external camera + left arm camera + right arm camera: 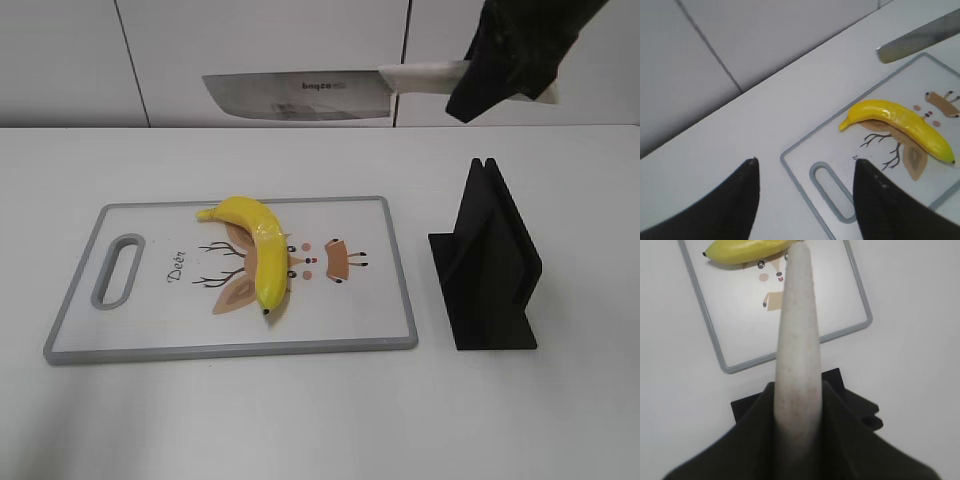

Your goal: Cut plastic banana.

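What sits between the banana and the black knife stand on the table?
Only the printed cutting board, its grey rim, then a bare strip of table; nothing stands between the banana and the stand, as the exterior view shows.

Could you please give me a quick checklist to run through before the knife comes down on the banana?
1. Knife held firmly: ok. The right gripper is shut on the pale handle of the knife.
2. Plastic banana on the cutting board: ok, it lies fully inside the grey rim.
3. Blade over the banana: not ok. The knife hangs high and behind the board, not yet above the fruit.
4. Banana steadied: not ok. The left gripper is open and apart from it, high up and off to the left.
5. Knife stand out of the way: ok, it stands right of the board.
6. Blade edge pointing down: ok.
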`<state>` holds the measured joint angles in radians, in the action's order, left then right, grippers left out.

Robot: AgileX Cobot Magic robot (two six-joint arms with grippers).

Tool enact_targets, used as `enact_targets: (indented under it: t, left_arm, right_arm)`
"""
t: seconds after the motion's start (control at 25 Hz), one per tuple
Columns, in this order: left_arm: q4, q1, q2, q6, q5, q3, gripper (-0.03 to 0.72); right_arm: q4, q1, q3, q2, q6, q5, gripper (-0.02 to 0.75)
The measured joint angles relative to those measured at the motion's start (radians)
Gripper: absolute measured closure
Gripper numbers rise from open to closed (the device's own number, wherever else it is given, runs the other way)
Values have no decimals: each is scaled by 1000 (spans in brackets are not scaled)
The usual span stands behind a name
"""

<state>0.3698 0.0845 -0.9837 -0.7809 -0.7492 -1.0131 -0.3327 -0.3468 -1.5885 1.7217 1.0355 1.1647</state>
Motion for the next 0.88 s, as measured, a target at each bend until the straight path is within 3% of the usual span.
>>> enact_targets:
  t: [0.2, 0.32, 0.56, 0.72, 0.88]
  left_arm:
    - [193, 0, -203, -354, -127, -163, 130]
    - [269, 0, -301, -492, -217, -236, 130]
    - [291, 16, -431, -622, -288, -333, 130]
    - [288, 88, -484, -690, -284, -357, 130]
    - [217, 166, -542, -703, -274, -360, 130]
  right_arm:
    - [-76, 0, -97, 102, 92, 7, 569]
    - [-148, 0, -134, 151, 172, 25, 569]
    - [-197, 0, -152, 202, 259, 39, 569]
    - [-225, 0, -166, 231, 317, 45, 569]
    - [-236, -4, -176, 260, 396, 46, 569]
